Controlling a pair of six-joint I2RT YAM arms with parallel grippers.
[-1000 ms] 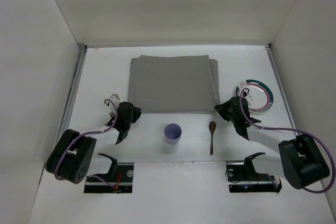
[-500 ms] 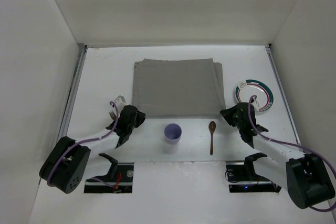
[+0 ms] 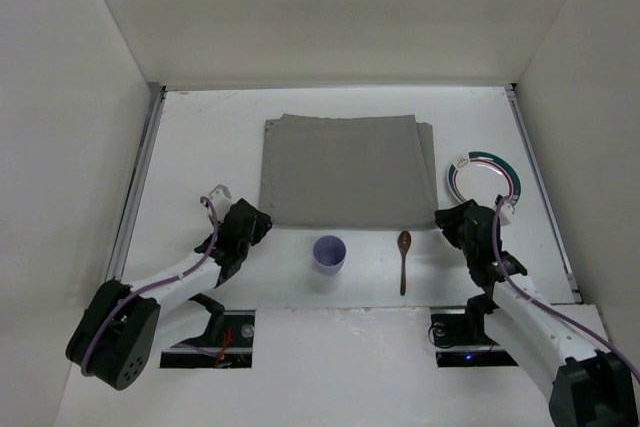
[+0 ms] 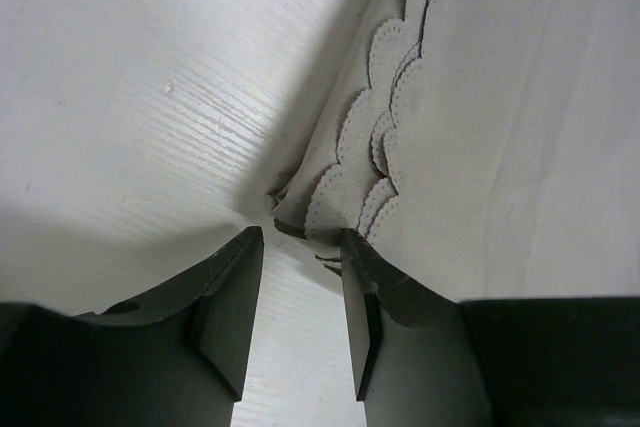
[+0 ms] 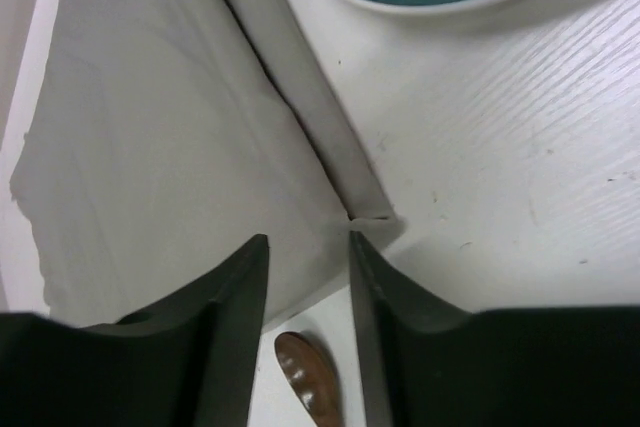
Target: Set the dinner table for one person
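Note:
The white dinner table [image 3: 200, 147] carries a grey cloth mat [image 3: 343, 169] spread flat in its middle. My left gripper [image 3: 250, 226] sits at the mat's near left corner. In the left wrist view it [image 4: 302, 247] stands open, bare table between the jaws and the mat's scalloped layered corner [image 4: 340, 197] just past the fingertips. My right gripper [image 3: 451, 222] is at the mat's near right corner. It [image 5: 308, 245] is open too, with the mat's folded corner [image 5: 365, 205] at the tip of its right finger.
A lilac cup [image 3: 329, 252] stands near the front edge between the arms. To its right lies a brown wooden spoon [image 3: 403, 260], its bowl [image 5: 305, 377] under the right jaws. A white plate with a green ring [image 3: 485, 183] sits right of the mat.
Both grippers were shut on the mat's near corners and dragged it to the right and nearer. Now both have opened and let the corners go.

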